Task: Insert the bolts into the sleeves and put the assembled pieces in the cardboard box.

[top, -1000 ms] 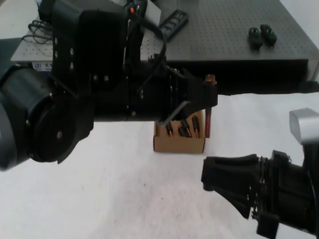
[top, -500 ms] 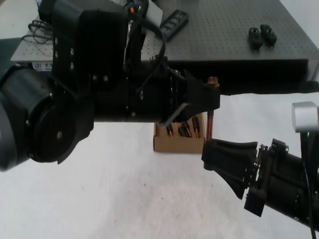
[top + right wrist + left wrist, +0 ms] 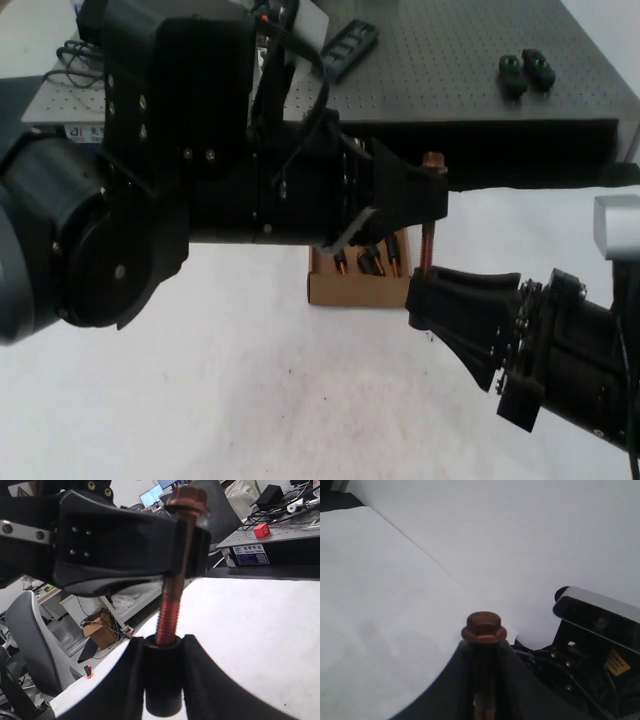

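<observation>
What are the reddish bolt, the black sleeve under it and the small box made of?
The bolt looks like copper-coloured metal: faint shine, cut threads, hex head. The sleeve is matte black, perhaps plastic or rubber; its look leaves that open. The box seems plain cardboard: dull brown, flat walls.

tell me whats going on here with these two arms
It's a bolt-and-sleeve assembly. The left gripper holds a copper-coloured bolt upright, just below its head. The right gripper holds a black sleeve underneath, and the bolt's threaded tip is at the sleeve's mouth, with most of the shaft exposed. Behind them, the cardboard box already has a few pieces in it.
</observation>
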Robot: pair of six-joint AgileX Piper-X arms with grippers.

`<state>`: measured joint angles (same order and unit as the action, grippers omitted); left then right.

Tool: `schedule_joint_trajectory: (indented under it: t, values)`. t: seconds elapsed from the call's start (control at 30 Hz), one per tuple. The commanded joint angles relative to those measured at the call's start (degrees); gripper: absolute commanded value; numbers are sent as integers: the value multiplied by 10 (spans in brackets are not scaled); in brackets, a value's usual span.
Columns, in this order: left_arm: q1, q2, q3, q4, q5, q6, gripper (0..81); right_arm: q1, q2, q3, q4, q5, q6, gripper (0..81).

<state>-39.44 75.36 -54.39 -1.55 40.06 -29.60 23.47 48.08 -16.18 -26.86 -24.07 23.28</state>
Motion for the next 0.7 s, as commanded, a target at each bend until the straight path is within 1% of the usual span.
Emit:
schedule_joint_trajectory:
  t: [0.0,0.07,0.4,0.47,0.5,0.57,0.63,0.67]
  values:
    - [1,-7,-2,-3,18,2,6,0,1,-8,-20,10,1,18]
    - [1,-7,-2,-3,25,2,6,0,1,-8,-22,28,1,18]
    - [1,-7,-2,-3,79,31,2,0,1,-8,-39,49,3,18]
    - [1,-7,-2,-3,78,31,58,0,1,-8,-42,58,3,18]
    - [1,-7,-2,-3,78,31,116,0,1,-8,-45,65,3,18]
    - [1,-7,-2,-3,78,46,263,0,1,-8,-52,72,3,18]
    - [1,-7,-2,-3,78,61,433,0,1,-8,-59,79,2,18]
    - [1,-7,-2,-3,73,62,475,0,1,-8,-63,81,0,18]
